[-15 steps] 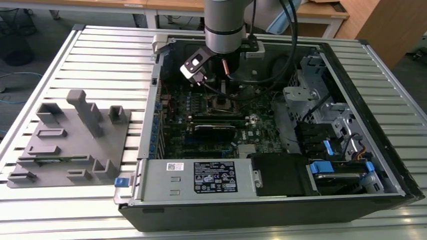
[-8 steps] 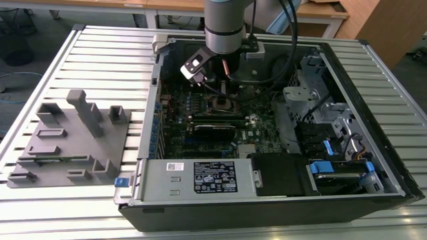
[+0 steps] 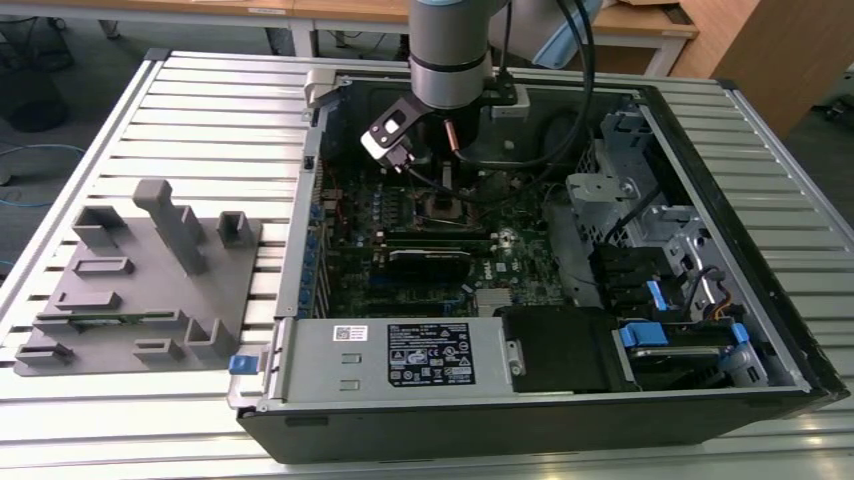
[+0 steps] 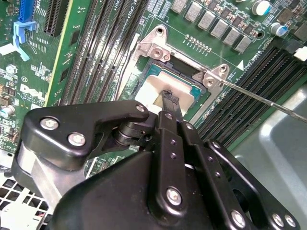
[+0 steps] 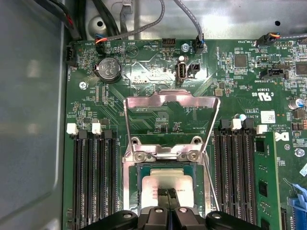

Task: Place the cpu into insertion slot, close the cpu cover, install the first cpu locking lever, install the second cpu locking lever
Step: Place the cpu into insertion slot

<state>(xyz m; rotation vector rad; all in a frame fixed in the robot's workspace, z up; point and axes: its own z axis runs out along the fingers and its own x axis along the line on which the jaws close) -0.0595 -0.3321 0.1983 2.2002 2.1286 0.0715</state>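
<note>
My black gripper (image 5: 168,193), clenched empty, rests on the dull silver-grey square cpu (image 5: 153,184) to seat it; the silvery frame cpu cover (image 5: 168,99) stands raised clear.

Slatted table (image 3: 187,120) bears open computer case (image 3: 534,430) and grey fixture (image 3: 160,300).

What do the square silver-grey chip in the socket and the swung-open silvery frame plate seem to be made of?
The square silver-grey cpu: metal top, apparently, with a dull matte finish; it gives a soft, pale sheen and no sharp reflections. The thin silvery cpu cover: stamped sheet metal, likely steel, polished; its bars glint brightly.
</note>
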